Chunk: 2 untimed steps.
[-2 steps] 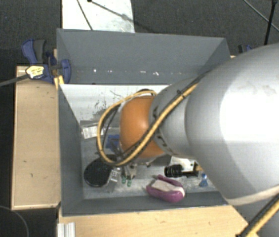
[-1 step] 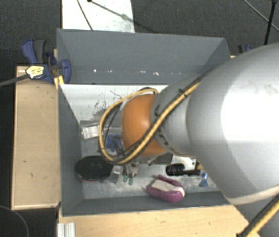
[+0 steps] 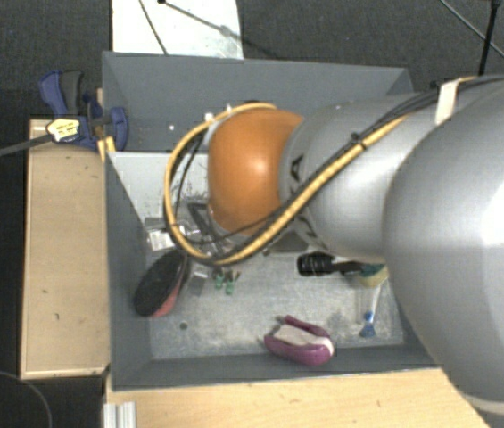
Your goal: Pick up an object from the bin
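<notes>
My gripper (image 3: 196, 230) shows as dark metal parts under the orange dome, low over the left part of the bin floor. Just below and left of it lies a black oval thing with a red edge (image 3: 161, 285), close to the left wall. A small green piece (image 3: 225, 282) sits on the floor right under the gripper's lower edge. A small silvery piece (image 3: 157, 237) lies to the gripper's left by the wall. Whether the gripper touches any of them is hidden.
A black cylinder like a marker (image 3: 318, 264) lies right of the gripper, half under the arm. A purple and white thing (image 3: 301, 341) rests near the front wall. A thin white and blue stick (image 3: 367, 317) lies at the front right. The arm covers the bin's right and back.
</notes>
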Tool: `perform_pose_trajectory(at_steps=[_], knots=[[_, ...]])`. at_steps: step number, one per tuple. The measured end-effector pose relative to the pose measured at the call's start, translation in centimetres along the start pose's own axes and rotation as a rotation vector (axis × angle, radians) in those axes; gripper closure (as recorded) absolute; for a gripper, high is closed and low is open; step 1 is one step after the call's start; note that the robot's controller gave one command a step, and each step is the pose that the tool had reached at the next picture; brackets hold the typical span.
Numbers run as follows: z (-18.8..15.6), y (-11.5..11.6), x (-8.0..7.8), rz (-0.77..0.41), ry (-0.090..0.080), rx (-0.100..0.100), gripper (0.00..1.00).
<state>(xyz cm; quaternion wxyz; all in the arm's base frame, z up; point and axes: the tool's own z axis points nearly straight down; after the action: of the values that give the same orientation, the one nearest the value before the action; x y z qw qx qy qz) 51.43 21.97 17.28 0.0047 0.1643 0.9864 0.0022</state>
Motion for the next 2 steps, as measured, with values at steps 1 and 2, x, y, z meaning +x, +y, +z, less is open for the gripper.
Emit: perform_pose_trajectory(at_steps=[1, 2], knots=[[-1.7, 1.2, -2.8, -0.001, 0.003, 0.002, 1.00], [2.2, 2.3, -6.5, -0.298, 0.005, 0.002, 1.00]])
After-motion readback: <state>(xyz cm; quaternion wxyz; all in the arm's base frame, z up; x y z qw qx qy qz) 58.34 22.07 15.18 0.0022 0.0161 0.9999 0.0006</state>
